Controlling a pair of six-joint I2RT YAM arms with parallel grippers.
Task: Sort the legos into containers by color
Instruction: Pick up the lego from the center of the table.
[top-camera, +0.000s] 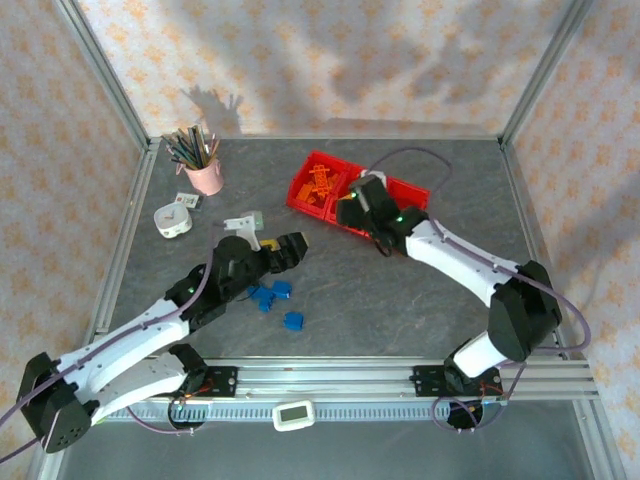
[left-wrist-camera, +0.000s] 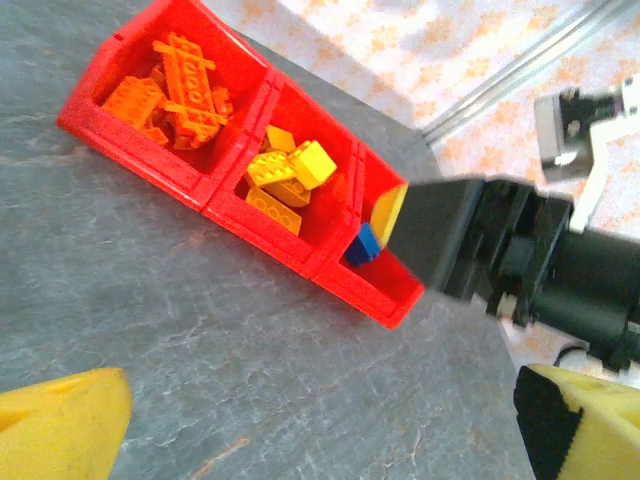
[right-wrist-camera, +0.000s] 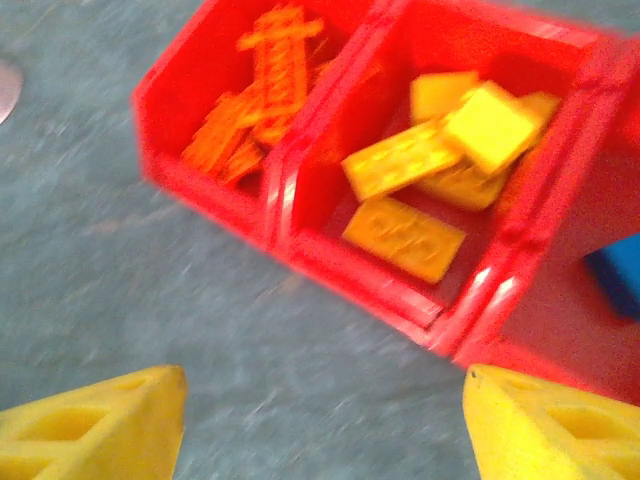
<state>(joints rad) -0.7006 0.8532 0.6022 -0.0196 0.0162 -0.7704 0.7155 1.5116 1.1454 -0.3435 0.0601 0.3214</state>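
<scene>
1. At the left of the grey, stone-veined table (top-camera: 400, 290), a pink cup (top-camera: 207, 180) holds pencils. A white ring-shaped roll (top-camera: 172, 220) lies near it.
2. The left claw (top-camera: 293, 250) hangs over bare table. Its yellow wedge fingers (left-wrist-camera: 60, 425) are spread wide, gripping nothing.
3. A few glossy blue bricks (top-camera: 282, 289) lie loose near that claw, on the side towards the arm bases and well apart from the bins.
4. The red plastic bins (top-camera: 303, 193) are three joined boxes in a row. The left one holds deep orange ladder-like pieces (left-wrist-camera: 180, 80), the middle one studded yellow bricks (left-wrist-camera: 285, 170), and the right one a blue brick (left-wrist-camera: 365, 245).
5. The right claw (top-camera: 350, 208) hovers over the bins, released and empty, with its fingers (right-wrist-camera: 550, 420) far apart and the bins just beyond them.
6. From above, the right arm covers the middle and right bins. The left wrist camera sees into all three sharply, while the right wrist view is blurred.
</scene>
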